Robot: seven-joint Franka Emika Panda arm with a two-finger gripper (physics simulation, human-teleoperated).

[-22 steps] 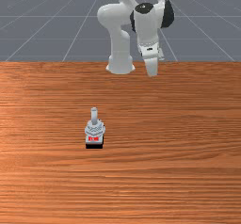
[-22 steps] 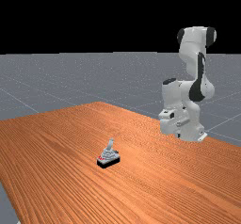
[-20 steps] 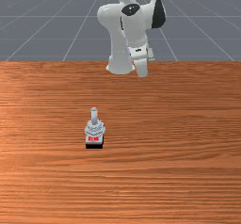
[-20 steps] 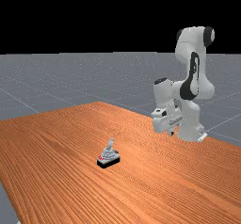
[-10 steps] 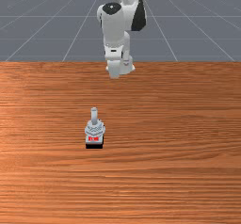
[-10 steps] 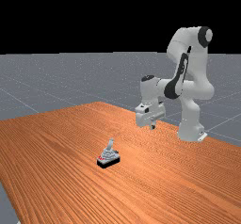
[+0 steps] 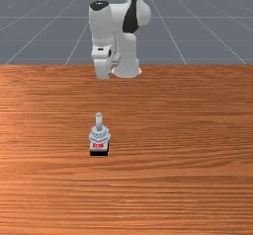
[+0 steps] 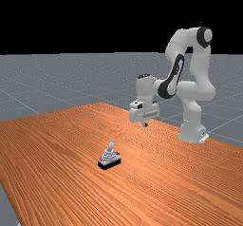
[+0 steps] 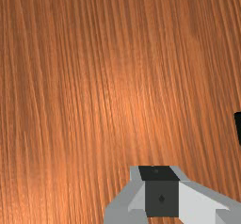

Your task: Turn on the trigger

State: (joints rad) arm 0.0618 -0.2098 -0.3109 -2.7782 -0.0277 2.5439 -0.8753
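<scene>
A light grey joystick-like trigger (image 7: 99,134) with a red marking stands on a black base in the front view, its stick upright. The far view has the same trigger (image 8: 109,159) left of my gripper (image 8: 145,123), which hangs clearly above the tabletop and apart from it. From the front, my hand is near the table's back edge, almost straight behind the trigger. The wrist view has my gripper (image 9: 160,190) over bare wood, with a black piece of the trigger's base (image 9: 238,128) cut off by the frame. Whether the gripper is open or shut cannot be told.
The wooden table (image 7: 188,130) spreads around the trigger on all sides. My arm's base (image 8: 192,128) stands at the table's back edge, to the far view's right of the hand.
My hand has swung across toward the front view's left, and toward the left in the far view, from beside the arm's base to behind the trigger. The trigger has stayed put.
</scene>
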